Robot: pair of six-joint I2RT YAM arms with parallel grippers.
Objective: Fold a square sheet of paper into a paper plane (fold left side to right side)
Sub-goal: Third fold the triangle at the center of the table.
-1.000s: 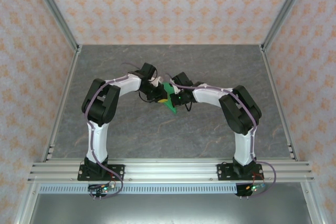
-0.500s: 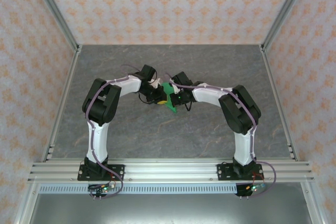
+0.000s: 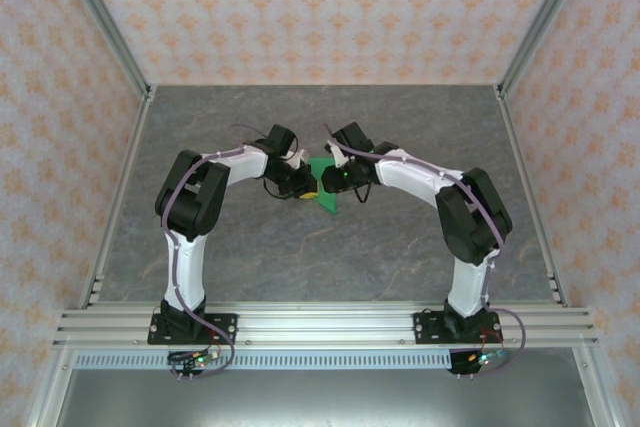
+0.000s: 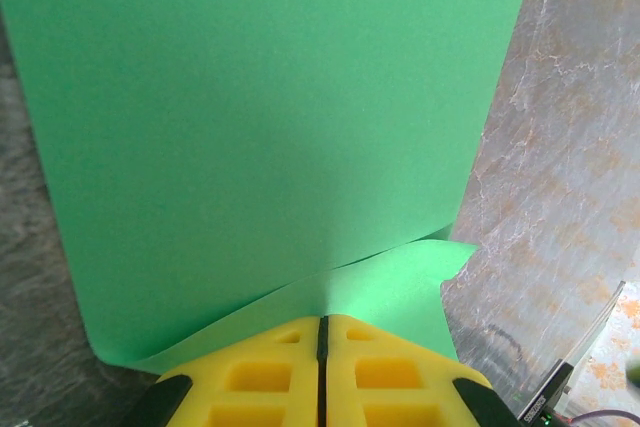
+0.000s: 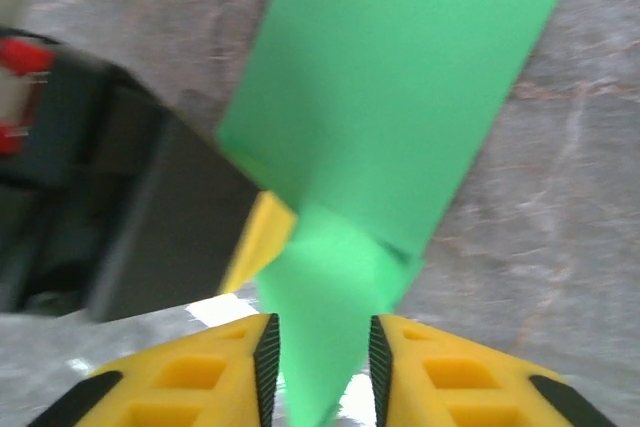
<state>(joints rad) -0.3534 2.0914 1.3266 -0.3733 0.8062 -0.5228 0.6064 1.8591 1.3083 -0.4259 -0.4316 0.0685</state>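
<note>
The square sheet of paper (image 3: 323, 190) is bright green and folded to a pointed outline, a broad paper plane form, in the middle of the grey table. My left gripper (image 3: 303, 184) is at its left edge, shut on a raised flap of the sheet (image 4: 270, 117), with the yellow fingers (image 4: 380, 367) pressed together. My right gripper (image 3: 337, 178) is at the sheet's right side and stands open. The sheet's pointed end (image 5: 330, 297) lies below its raised fingers (image 5: 430, 367). The left gripper's yellow fingertip (image 5: 262, 237) shows beside the paper.
The grey stone-patterned table (image 3: 250, 247) stretches on all sides of the paper. Aluminium frame rails (image 3: 320, 322) run along the near edge, and patterned walls (image 3: 320, 7) close the back and sides.
My right gripper has opened and let go of the paper, and its arm has lifted it higher above the table. The left gripper has stayed shut on the paper's left side.
</note>
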